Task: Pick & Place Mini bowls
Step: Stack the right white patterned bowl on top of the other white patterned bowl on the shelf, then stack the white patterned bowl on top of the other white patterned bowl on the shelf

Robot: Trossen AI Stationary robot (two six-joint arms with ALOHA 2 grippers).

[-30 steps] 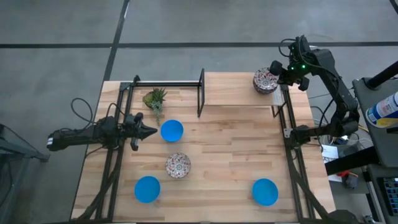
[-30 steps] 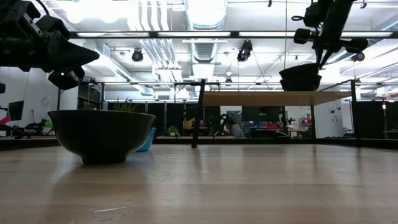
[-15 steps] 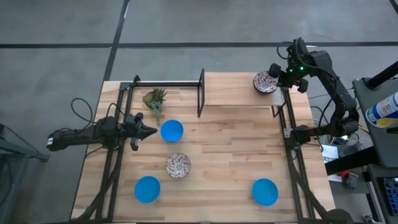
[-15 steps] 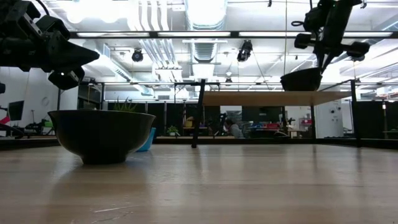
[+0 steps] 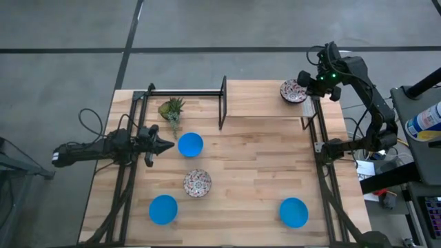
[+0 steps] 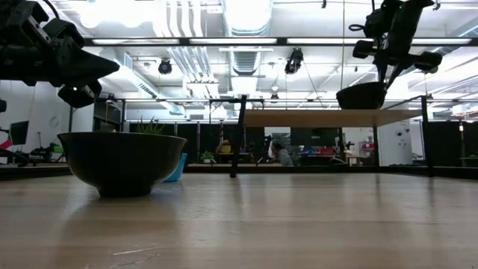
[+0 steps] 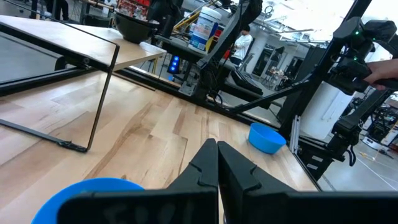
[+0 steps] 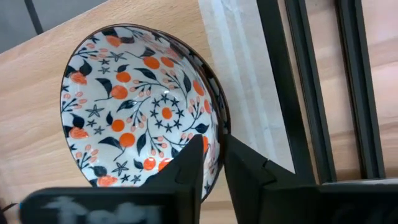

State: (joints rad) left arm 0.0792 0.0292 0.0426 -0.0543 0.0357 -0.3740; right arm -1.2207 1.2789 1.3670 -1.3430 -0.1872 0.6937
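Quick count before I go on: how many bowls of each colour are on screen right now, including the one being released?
Blue bowls: 3
Floral bowls: 3, one on the table, two nested at the far right corner, the top one being released by the right end effector
Total: 6

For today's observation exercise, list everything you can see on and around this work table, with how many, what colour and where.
Blue bowls: three, bright blue; one mid-left, two near the front edge.
Patterned bowls: three, white with red flowers; one at centre, two nested at the back right, the top one being released.
Plant: one, green; back left.
Shelf: one, wood on a black frame; back of table.
Table: one, pale wood.
Left gripper: shut, beside the mid-left blue bowl.
Right gripper: opening on the top back right bowl's rim.
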